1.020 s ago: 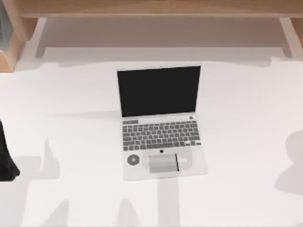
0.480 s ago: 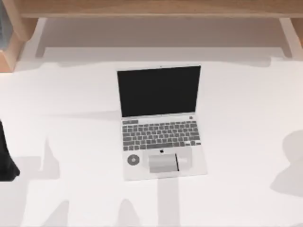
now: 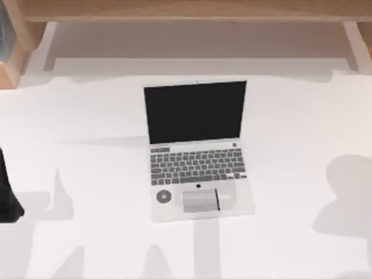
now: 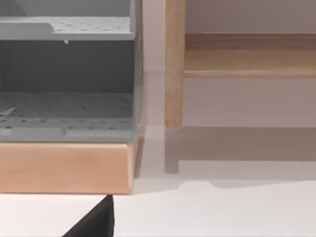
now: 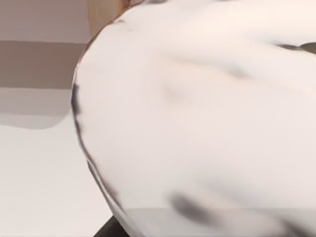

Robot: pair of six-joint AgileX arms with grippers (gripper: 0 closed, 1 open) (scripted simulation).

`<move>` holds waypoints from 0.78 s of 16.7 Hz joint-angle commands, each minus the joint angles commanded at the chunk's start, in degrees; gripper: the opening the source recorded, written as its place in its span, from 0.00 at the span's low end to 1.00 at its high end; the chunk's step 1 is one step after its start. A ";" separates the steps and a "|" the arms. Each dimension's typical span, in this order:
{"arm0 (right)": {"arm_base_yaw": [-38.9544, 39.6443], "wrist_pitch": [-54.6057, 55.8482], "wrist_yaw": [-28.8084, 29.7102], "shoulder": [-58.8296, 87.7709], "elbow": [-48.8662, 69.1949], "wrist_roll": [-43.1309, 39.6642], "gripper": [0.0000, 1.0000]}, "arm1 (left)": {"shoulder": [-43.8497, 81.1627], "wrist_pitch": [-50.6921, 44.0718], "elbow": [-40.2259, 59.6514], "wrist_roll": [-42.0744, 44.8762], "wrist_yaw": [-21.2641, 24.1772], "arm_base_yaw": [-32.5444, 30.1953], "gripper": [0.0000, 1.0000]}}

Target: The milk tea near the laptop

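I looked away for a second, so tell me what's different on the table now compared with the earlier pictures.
In the top view, the grey shadow on the table's right side has grown and spread leftward, toward the laptop. In the right wrist view, the milk tea looms very close. The laptop has not moved, and the dark left arm sits parked at the left edge as before.

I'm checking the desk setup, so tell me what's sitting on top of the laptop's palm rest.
On the laptop, a small round sticker sits beside the grey trackpad, below the keyboard. Nothing else rests there. What lies under the laptop is covered.
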 joint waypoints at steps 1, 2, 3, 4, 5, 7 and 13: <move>2.31 0.55 1.53 -0.48 0.72 0.71 0.00 | 0.00 0.00 0.00 0.00 0.00 0.00 1.00; 5.20 1.02 3.33 -0.84 1.41 1.55 0.00 | 0.00 0.00 0.00 0.00 0.00 0.00 1.00; 8.60 1.39 5.33 -1.13 2.06 2.50 0.00 | 0.00 0.00 0.00 0.00 0.00 0.00 1.00; 12.39 1.66 7.50 -1.35 2.67 3.53 0.00 | 0.00 0.00 0.00 0.00 0.00 0.00 1.00; 16.41 1.79 9.80 -1.55 3.25 4.64 0.00 | 0.00 0.00 0.00 0.00 0.00 0.00 1.00; 24.35 1.70 14.59 -1.91 4.32 6.98 0.00 | 0.00 0.00 0.00 0.00 0.00 0.00 1.00; 41.02 -0.56 28.26 -1.62 6.92 13.85 0.00 | 0.00 0.00 0.00 0.00 0.00 0.00 1.00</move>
